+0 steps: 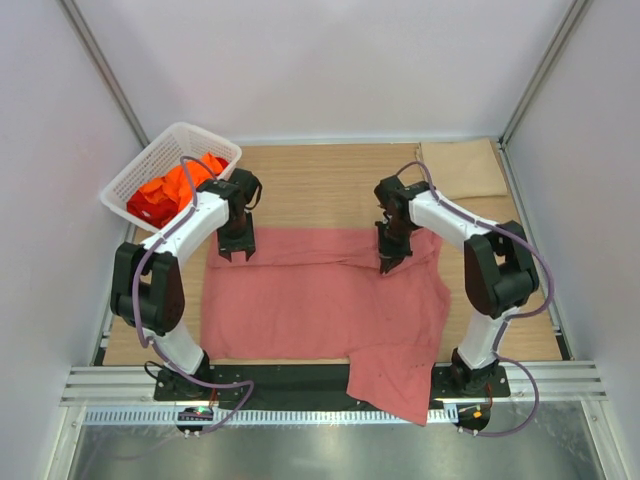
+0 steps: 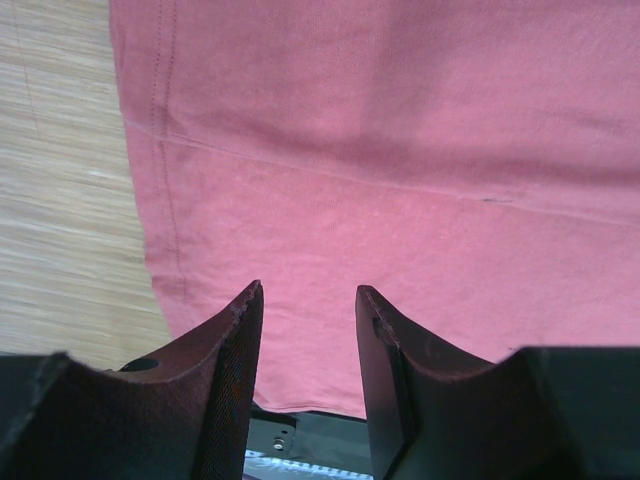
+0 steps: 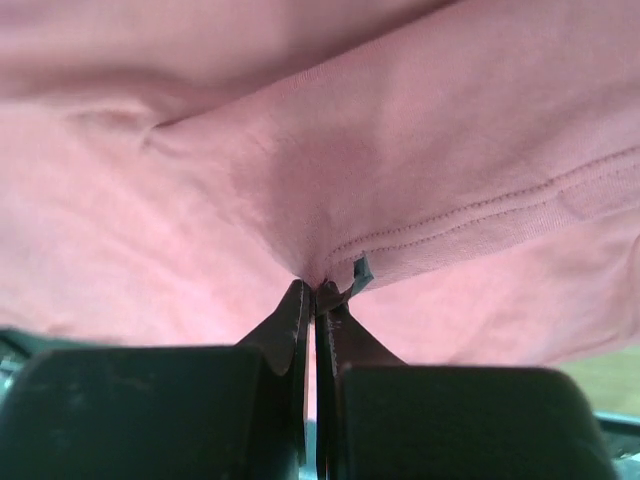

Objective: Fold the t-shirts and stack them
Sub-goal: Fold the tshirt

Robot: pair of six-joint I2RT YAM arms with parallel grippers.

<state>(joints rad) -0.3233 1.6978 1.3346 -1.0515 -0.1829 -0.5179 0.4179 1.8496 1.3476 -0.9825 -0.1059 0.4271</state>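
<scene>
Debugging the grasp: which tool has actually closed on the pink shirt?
The right tool, pinched shut on a fold of the pink t-shirt; the left tool stands open, gripping nothing.

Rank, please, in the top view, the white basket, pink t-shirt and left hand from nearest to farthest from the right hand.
1. pink t-shirt: pinched in the right hand.
2. left hand: leftward, over the shirt's far edge.
3. white basket: far left corner.
</scene>
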